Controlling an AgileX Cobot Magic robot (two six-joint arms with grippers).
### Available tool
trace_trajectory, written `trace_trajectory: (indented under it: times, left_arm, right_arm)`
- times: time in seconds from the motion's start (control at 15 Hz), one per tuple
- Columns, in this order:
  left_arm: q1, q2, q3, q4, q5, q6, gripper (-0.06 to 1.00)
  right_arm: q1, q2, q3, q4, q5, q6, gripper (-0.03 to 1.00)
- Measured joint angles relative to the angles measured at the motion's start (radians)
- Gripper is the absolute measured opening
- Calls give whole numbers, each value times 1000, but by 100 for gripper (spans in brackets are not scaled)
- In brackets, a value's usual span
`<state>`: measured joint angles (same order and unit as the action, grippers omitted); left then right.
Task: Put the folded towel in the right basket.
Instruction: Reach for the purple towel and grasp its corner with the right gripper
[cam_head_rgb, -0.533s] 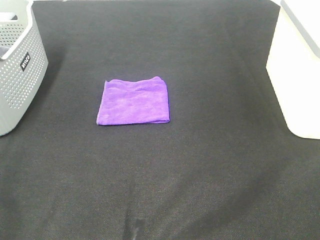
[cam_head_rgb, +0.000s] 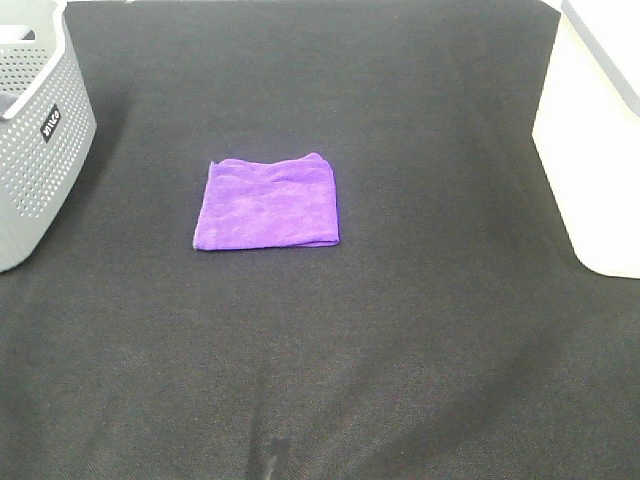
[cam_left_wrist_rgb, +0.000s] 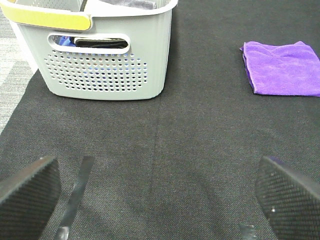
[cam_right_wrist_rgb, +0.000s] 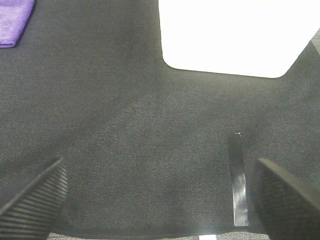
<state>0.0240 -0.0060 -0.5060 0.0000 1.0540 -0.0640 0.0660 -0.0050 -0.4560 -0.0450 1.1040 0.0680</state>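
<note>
A folded purple towel (cam_head_rgb: 267, 203) lies flat on the black mat, left of the middle. It also shows in the left wrist view (cam_left_wrist_rgb: 282, 67) and, at the frame's corner, in the right wrist view (cam_right_wrist_rgb: 14, 20). The right basket (cam_head_rgb: 598, 140) is white and stands at the right edge; the right wrist view shows its wall (cam_right_wrist_rgb: 235, 35). My left gripper (cam_left_wrist_rgb: 160, 200) is open and empty, low over the mat, well short of the towel. My right gripper (cam_right_wrist_rgb: 160, 200) is open and empty over bare mat in front of the white basket. Neither gripper shows in the exterior high view.
A grey perforated basket (cam_head_rgb: 35, 130) stands at the left edge; the left wrist view shows it (cam_left_wrist_rgb: 100, 55) holding dark items, with a yellow rim strip. Strips of tape (cam_right_wrist_rgb: 239, 185) lie on the mat near the front.
</note>
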Motion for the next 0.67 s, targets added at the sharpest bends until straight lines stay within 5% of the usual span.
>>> trace_trajectory:
  times: [0.67]
  left_arm:
    - [0, 0, 0, 0, 0, 0, 99]
  right_arm:
    - [0, 0, 0, 0, 0, -52, 95]
